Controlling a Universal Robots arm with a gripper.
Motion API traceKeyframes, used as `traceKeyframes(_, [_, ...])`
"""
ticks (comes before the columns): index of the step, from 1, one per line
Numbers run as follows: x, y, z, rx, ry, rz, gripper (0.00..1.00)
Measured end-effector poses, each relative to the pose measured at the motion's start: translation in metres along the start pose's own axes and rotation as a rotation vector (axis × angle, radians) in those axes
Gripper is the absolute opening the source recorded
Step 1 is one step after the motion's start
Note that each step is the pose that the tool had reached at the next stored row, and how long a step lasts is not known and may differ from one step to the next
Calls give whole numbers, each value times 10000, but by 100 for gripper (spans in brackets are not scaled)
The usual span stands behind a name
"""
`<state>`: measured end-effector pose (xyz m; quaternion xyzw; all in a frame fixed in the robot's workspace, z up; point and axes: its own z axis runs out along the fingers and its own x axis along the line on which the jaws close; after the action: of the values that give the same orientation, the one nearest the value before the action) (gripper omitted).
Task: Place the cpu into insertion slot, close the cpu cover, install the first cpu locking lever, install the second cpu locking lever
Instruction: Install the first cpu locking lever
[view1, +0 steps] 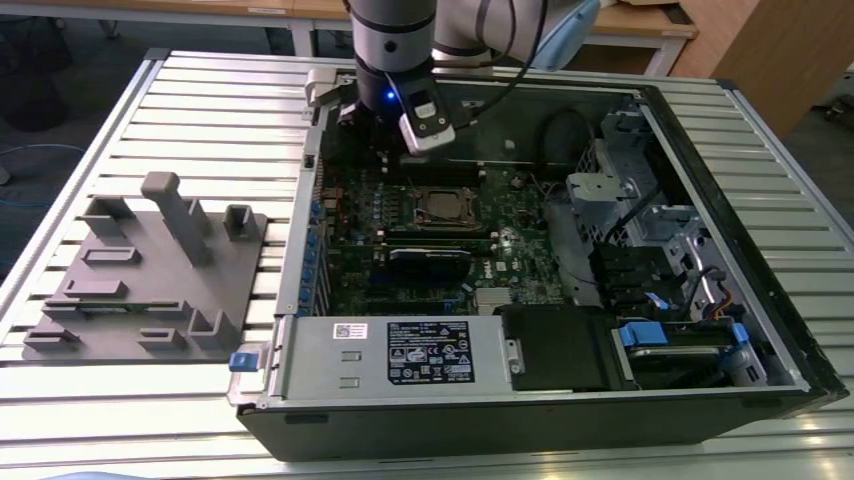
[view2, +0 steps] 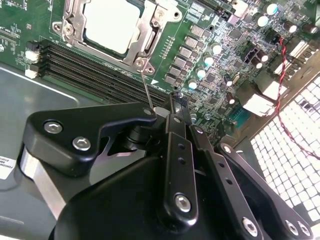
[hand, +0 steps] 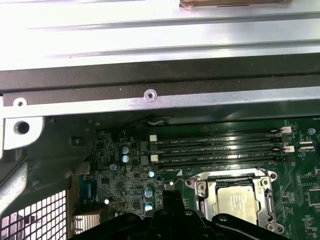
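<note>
Exterior view: arm reaches down into the open computer case, which lies on the slatted counter. The arm's lower end is dark against the dark case interior and hard to separate from it. A grey moulded fixture sits on the counter at the exterior view's left, apart from the case. The power supply occupies the near edge of the case.

Gripper: its black linkage blocks the lower half of the second wrist view. The tips read as one dark block with no gap between them in both wrist views, so it is logged as closed. Nothing is visibly clamped.

The cpu is seated in the insertion slot, dull silver top facing up and partly cut off by the frame edge in the second wrist view. The slot itself is mostly hidden under the chip and the cpu cover. The cover lies flat, its window framing the chip.

Locking lever: a thin wire that rises at an angle from the cover's corner toward the gripper tip. Its far end disappears at the black tip, and I cannot tell whether the two touch. A second lever cannot be made out.

The memory slots run just beside the socket, between it and the gripper. A perforated grille and a red-and-black twisted wire lie at the board's edge.
</note>
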<state>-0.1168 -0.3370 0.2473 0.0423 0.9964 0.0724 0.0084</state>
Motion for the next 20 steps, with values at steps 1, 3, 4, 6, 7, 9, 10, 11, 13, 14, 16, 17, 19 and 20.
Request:
traceKeyframes(1, [1,0,-2,-3,-6,0,10])
traceKeyframes(3, [5,0,-4,-5,-24,-1,10])
traceKeyframes(4, [11,-1,-4,-6,-39,-3,10])
traceKeyframes(6, [32,-3,-5,-8,-66,-8,10])
traceKeyframes(7, [43,-4,-5,-9,-75,-10,10])
traceKeyframes(9, [59,-5,-5,-10,-86,-11,10])
traceKeyframes(10, [69,-6,-5,-10,-93,-12,10])
traceKeyframes(11, [77,-7,-6,-11,-99,-13,10])
traceKeyframes(13, [90,-8,-6,-12,-108,-14,10])
traceKeyframes(14, [95,-9,-5,-14,-111,-14,10])
traceKeyframes(16, [99,-11,-7,-111,-102,-13,10])
traceKeyframes(17, [100,-11,-6,-198,-95,-9,10])
traceKeyframes(19, [101,-12,-6,-291,-87,-6,10])
traceKeyframes(20, [102,-12,-7,-307,-85,-5,10])
